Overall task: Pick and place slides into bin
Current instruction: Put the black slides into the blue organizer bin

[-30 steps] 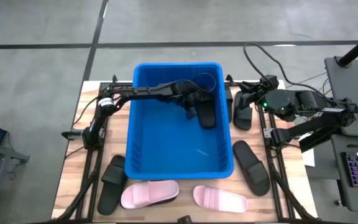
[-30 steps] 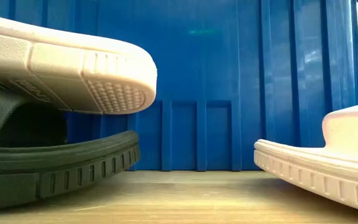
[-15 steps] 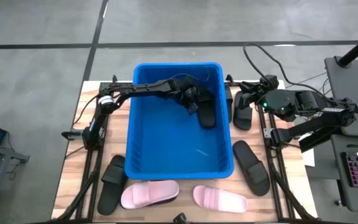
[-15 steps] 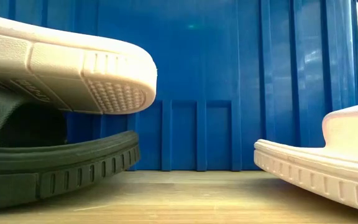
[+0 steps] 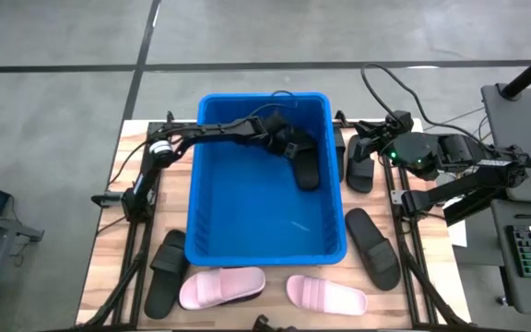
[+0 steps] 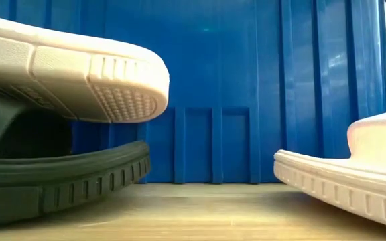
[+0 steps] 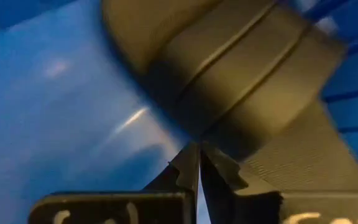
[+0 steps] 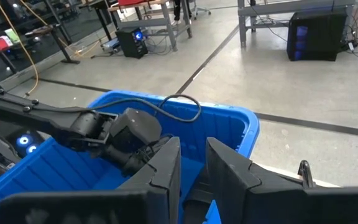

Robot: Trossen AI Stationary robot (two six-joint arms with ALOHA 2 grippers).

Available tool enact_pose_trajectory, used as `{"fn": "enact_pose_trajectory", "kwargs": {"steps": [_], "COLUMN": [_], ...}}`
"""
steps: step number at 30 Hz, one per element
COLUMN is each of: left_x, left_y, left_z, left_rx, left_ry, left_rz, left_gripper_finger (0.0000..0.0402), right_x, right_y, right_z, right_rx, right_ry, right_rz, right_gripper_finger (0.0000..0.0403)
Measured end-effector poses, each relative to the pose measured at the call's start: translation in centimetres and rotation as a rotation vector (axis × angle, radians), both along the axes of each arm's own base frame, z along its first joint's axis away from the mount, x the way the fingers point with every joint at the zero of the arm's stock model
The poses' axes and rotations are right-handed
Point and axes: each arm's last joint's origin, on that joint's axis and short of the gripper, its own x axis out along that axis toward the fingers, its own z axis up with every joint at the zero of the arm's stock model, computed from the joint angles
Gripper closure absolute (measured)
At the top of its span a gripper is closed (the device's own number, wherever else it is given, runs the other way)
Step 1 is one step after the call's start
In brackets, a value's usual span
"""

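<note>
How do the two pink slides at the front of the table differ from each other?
The left pink slide lies against a black slide, with the low view showing its heel raised over that black sole; the right pink slide lies alone, flat on the table. The left one points down-left, the right one up-left. Both are pale pink, upright, outside the bin.

Left pincer (image 7: 199,169), tips together, near a blurry black slide (image 7: 241,81), probably touching.
</note>
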Motion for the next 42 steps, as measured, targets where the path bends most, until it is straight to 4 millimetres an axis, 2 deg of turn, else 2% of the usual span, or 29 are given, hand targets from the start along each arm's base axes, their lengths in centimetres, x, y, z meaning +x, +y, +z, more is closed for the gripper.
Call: {"fn": "enact_pose_trajectory", "kwargs": {"steps": [5, 14, 23, 26, 31, 34, 37, 42], "left_x": [0.2, 0.9, 1.6, 1.6, 1.5, 1.1, 0.0, -3.0], "left_y": [0.3, 0.3, 0.3, 0.2, -0.5, -1.1, -2.0, -3.8], "left_z": [0.3, 1.0, 2.0, 3.0, 5.7, 8.1, 11.7, 17.9], "left_rx": [-0.025, -0.011, 0.065, 0.058, 0.018, 0.044, 0.183, 0.458], "left_ry": [-0.052, -0.15, -0.223, -0.255, -0.38, -0.474, -0.545, -0.622], "left_rz": [0.065, 0.067, 0.014, -0.04, -0.236, -0.32, -0.404, -0.516], "left_gripper_finger": [0.0401, 0.0401, 0.0401, 0.0402, 0.0401, 0.0401, 0.0402, 0.0401], "right_x": [0.0, 0.0, 0.0, 0.0, -0.3, -0.5, -1.0, -2.5], "right_y": [0.0, 0.0, 0.0, 0.0, -0.1, -0.1, -0.1, -0.3], "right_z": [0.0, 0.0, 0.0, 0.0, 0.1, 0.2, 0.4, 0.9], "right_rx": [0.0, -0.006, -0.006, -0.01, -0.014, -0.022, -0.024, -0.022], "right_ry": [0.0, 0.001, 0.002, 0.002, -0.003, -0.001, -0.01, -0.044], "right_rz": [0.0, -0.007, -0.008, -0.014, -0.021, -0.017, -0.015, -0.014], "right_gripper_finger": [0.0328, 0.0333, 0.0328, 0.0324, 0.0324, 0.0329, 0.0334, 0.0332]}}
